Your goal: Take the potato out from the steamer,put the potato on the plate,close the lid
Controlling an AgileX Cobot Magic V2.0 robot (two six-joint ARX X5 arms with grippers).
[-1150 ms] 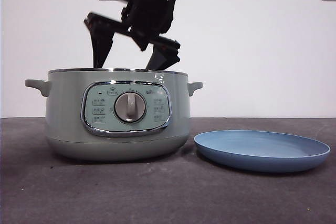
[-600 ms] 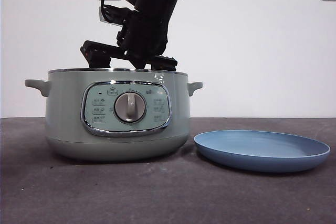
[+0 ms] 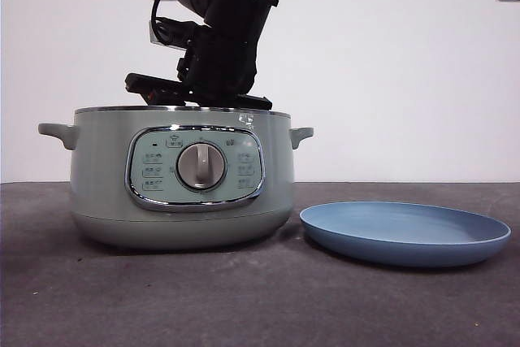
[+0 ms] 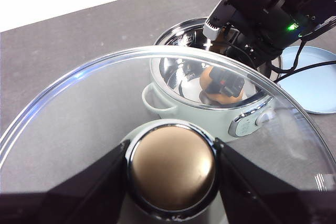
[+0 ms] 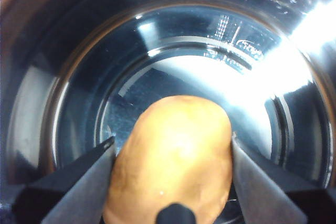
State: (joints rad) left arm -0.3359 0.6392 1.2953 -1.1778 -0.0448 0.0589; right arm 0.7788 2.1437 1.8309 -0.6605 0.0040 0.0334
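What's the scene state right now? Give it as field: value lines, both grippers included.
potato: inside the steamer, between the right gripper's jaws
right gripper: lowered into the steamer, jaws at the potato's sides; contact unclear
left gripper: shut on the lid's knob, lid held in the air, away from the steamer
plate: on the table beside the steamer, nothing on it

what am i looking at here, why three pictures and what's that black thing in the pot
It is a robot with two arms at a table. One picture looks level across the table: a green steamer and a blue plate beside it. The other two come from cameras on the wrists. The black thing is the right hand, reaching down inside the pot with a jaw on each side of a potato. The left hand holds the glass lid by its knob, away from the pot.
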